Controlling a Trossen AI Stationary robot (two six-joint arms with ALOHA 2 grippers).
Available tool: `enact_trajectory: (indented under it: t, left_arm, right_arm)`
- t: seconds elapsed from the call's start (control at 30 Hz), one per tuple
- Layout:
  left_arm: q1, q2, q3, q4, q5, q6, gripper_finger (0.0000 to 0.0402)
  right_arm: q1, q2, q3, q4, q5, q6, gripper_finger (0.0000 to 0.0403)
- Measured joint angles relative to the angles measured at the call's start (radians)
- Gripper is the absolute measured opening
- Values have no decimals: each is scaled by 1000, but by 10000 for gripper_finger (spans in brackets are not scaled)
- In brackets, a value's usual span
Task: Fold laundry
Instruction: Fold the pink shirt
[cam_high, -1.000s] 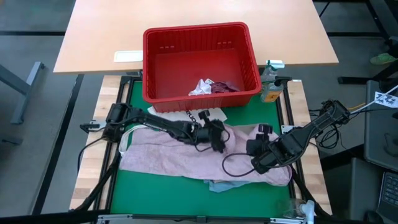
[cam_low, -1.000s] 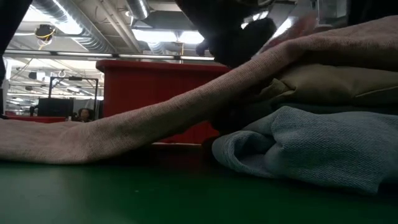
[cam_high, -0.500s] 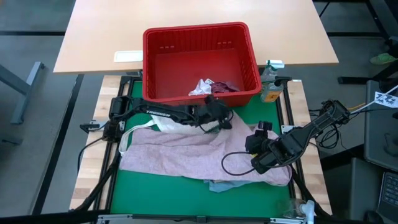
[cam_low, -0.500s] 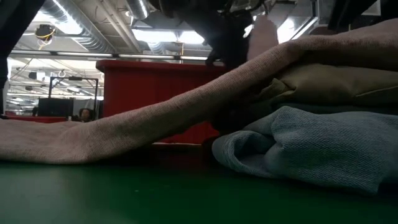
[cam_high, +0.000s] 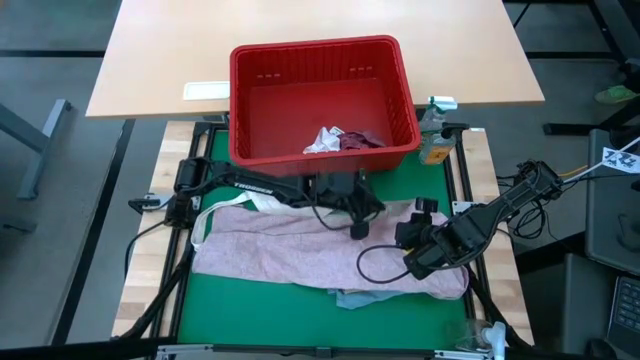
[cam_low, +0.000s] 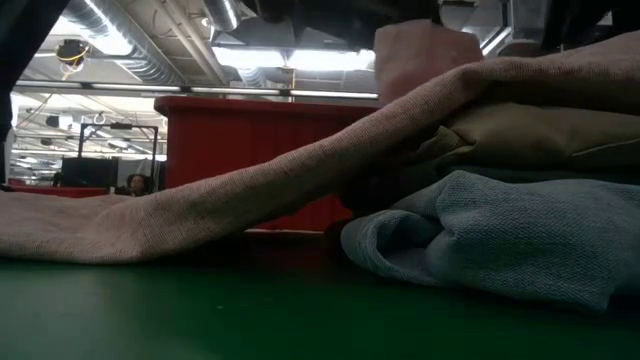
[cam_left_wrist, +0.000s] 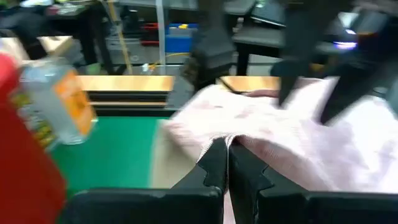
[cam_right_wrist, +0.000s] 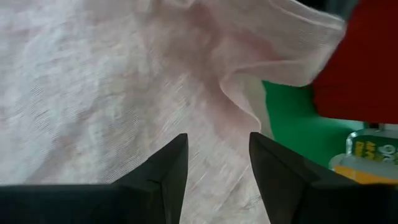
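Seen from above, a mottled pink garment (cam_high: 300, 250) lies spread across the green mat (cam_high: 260, 310) on the counter, with a bit of light blue cloth (cam_high: 350, 297) showing under its near edge. The left arm reaches across from the left side, its claw (cam_high: 357, 228) over the far part of the pink garment, just in front of the red basket (cam_high: 250, 100). Inside the basket lie a small white piece (cam_high: 322, 140) and a maroon piece (cam_high: 358, 140). The right claw (cam_high: 408, 236) rests over the garment's right end. A bottle (cam_high: 433, 140) stands just right of the basket, and a white tote bag (cam_high: 320, 184) peeks out beneath the left arm.
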Motion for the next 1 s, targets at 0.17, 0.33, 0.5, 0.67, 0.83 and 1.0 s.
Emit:
enact_trajectory:
  t: [0.17, 0.33, 0.5, 0.67, 0.83, 1.0]
  left_arm:
    - [-57, 1, 0, 0, 6, 2, 3]
    - [-101, 2, 0, 0, 3, 2, 4]
    - [-141, 3, 0, 5, 2, -2, 4]
    - [-184, 3, 0, 4, -24, -3, 4]
    - [-217, 4, 0, 4, -61, -4, 4]
    - [-239, 39, 0, 6, -62, -9, 4]
  right_arm:
    - [0, 0, 0, 1, -28, 43, 170]
    - [0, 0, 0, 2, -30, 79, 170]
    - [0, 0, 0, 2, -82, 79, 170]
    - [1, 0, 0, 2, -115, 78, 170]
    - [1, 0, 0, 2, -148, 78, 170]
    - [1, 0, 0, 1, -225, 77, 170]
